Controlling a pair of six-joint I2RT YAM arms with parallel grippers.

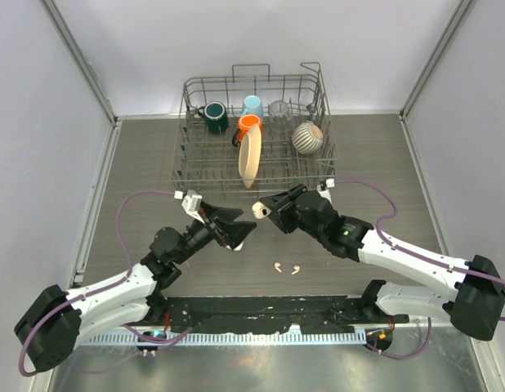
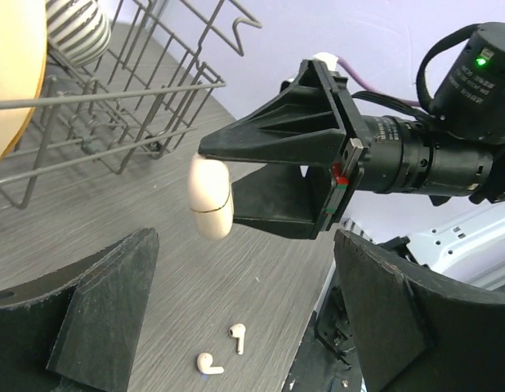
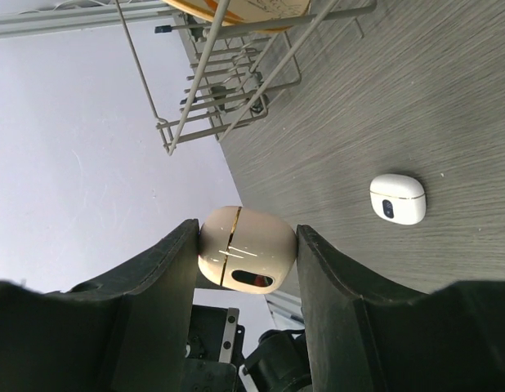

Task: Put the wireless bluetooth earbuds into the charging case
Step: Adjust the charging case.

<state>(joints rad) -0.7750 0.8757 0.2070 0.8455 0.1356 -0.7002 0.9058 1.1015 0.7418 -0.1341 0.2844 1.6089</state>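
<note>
My right gripper [image 1: 266, 210] is shut on a cream, closed charging case [image 1: 258, 210] and holds it above the table; the right wrist view shows the case [image 3: 244, 249] pinched between both fingers. My left gripper [image 1: 245, 231] is open and empty, facing that case [image 2: 210, 200] from close by. Two white earbuds [image 1: 277, 265] [image 1: 295, 269] lie loose on the table in front of the grippers. In the left wrist view both buds [image 2: 237, 336] [image 2: 207, 363] lie below and between my open left fingers [image 2: 97, 314]. A second, white closed case [image 3: 397, 198] lies on the table.
A wire dish rack [image 1: 195, 167] stands at the back and holds a dark green mug [image 1: 216, 117], an orange mug [image 1: 248, 124], a blue cup [image 1: 253, 106], a glass [image 1: 279, 110], a striped bowl [image 1: 307, 137] and a cream plate [image 1: 249, 159]. White walls stand on both sides.
</note>
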